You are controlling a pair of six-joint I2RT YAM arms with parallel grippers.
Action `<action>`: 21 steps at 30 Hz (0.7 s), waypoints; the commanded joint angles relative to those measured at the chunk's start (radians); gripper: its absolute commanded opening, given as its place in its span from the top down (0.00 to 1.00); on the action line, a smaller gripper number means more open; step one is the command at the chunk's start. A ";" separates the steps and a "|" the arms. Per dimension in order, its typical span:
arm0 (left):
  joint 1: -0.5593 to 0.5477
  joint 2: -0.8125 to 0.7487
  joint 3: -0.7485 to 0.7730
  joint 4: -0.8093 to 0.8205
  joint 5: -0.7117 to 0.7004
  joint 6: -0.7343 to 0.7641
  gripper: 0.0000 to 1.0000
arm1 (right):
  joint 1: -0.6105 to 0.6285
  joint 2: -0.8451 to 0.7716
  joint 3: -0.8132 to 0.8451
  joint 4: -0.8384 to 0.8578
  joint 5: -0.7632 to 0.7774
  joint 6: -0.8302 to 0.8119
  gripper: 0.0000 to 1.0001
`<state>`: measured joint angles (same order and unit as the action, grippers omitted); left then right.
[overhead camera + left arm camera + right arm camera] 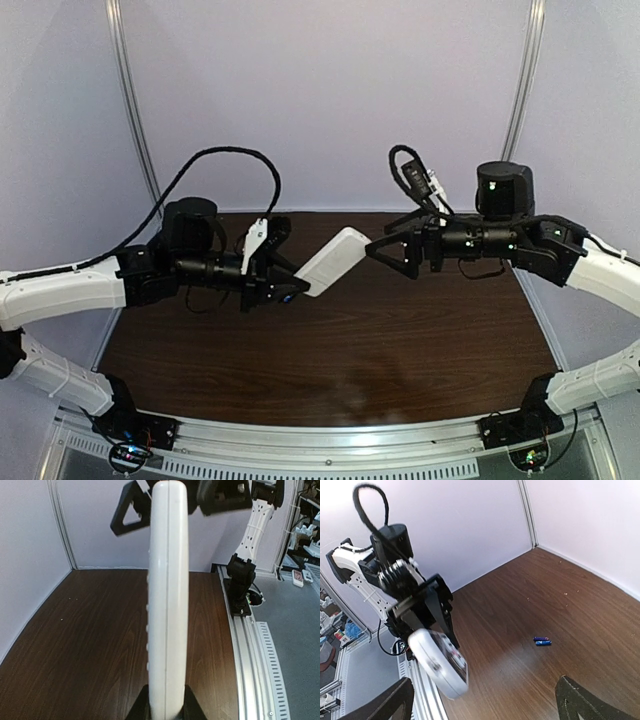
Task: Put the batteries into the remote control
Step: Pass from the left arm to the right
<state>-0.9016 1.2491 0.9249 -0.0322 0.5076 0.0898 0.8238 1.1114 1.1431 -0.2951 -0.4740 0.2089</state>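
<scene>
Dark wood-grain table (350, 350), pale lilac walls behind. Top view: left gripper (283, 288) pinches one end of the small white rectangular plastic remote control (333, 262), held in the air and tilted up toward the right gripper (384, 250), whose jaws are spread wide just beside the far end, touching nothing. Judged light and rigid, with a smooth shell likely to slip; best clamped across the flat faces near one end, leaving the back free. Left wrist view: remote seen edge-on, a seam down its side, button bumps along the left edge. Right wrist view: button face shows. Two tiny blue cylindrical batteries (542, 641) lie close together on the wood, well apart from both arms. Judged light, hard and apt to roll; pinch across the barrel.
</scene>
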 commanded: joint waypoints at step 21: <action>0.046 0.190 0.028 0.405 0.330 -0.467 1.00 | -0.002 0.144 -0.143 0.388 -0.266 0.211 0.38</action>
<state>-0.8608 1.4139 0.9272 0.2672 0.7925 -0.3138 0.8238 1.2373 1.0210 0.0296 -0.7296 0.3767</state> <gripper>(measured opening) 0.149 0.667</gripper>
